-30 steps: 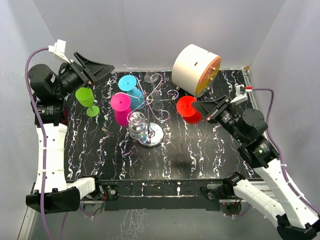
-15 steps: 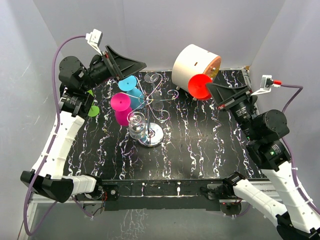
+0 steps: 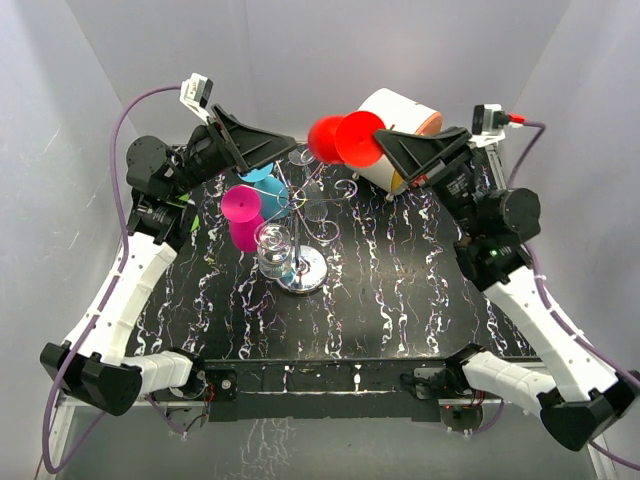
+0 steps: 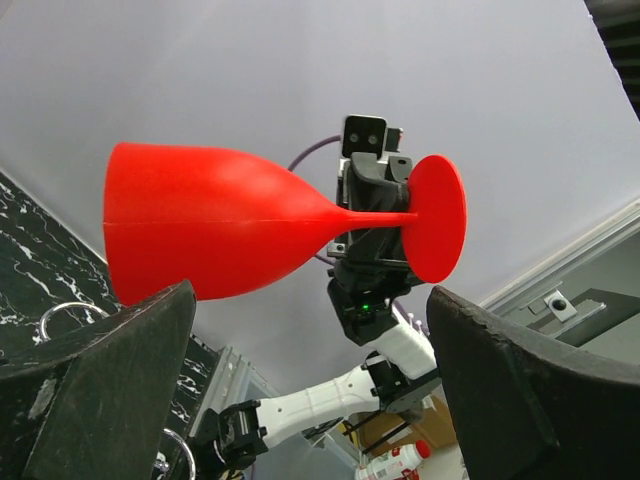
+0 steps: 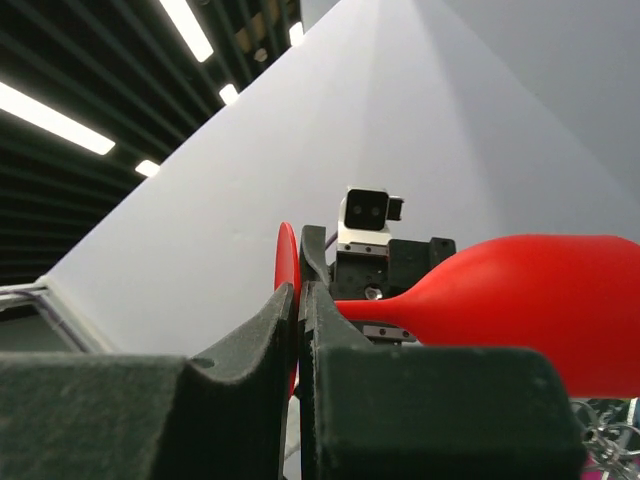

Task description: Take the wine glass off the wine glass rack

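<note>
Right gripper shut tight on foot of red glass, holds it level above tabletop far edge, off rack at centre. Left gripper wide open, empty, faces bowl, likely for handover.

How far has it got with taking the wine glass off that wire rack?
Done: the red wine glass is clear of the wine glass rack, sideways in mid-air. In hand: the right gripper is shut on its foot; the left gripper is open, facing the bowl, perhaps for a handover. Left: setting it down. A pink glass and a blue glass hang on the rack.
</note>
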You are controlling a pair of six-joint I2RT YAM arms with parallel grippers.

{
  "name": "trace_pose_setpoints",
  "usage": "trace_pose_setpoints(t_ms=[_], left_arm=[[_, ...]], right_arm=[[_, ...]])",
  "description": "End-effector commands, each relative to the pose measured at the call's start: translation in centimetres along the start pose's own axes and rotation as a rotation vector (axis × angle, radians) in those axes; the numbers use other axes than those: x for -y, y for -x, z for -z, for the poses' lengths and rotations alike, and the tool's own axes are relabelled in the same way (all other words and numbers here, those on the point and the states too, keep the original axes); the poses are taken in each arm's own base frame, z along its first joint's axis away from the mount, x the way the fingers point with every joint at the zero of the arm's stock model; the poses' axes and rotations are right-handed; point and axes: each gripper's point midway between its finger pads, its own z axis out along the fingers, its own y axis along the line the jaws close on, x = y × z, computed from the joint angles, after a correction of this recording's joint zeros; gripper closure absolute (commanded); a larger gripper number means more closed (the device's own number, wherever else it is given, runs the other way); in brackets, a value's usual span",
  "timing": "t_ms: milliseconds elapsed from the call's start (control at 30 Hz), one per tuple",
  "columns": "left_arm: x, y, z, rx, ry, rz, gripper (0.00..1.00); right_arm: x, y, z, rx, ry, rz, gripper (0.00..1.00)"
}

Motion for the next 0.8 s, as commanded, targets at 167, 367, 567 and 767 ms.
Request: trace_pose_setpoints(t_ms=[167,367,567,767], left_arm=[[4.8,1.0,1.5,0.086,-0.096,-0.049,0.01],[4.2,2.6,2.8,0.219,0.037,-0.071,0.01],[4.9,2.0,3.0,0.202,-0.005,-0.054,0.03],[6.9,1.0,1.9,0.108,-0.301,0.032,0.06]], right_arm=[[-9.4,1.7,-0.6,-0.025,0.384,-0.182,1.0],[-9.9,2.2,-0.5,-0.007,0.404,-0.196,1.0],[-10.0,1.8,-1.0,-0.045,0.427,-0.232,1.0],[-9.4,1.2,-1.4,-0.089,0.463,-0.327,1.0]])
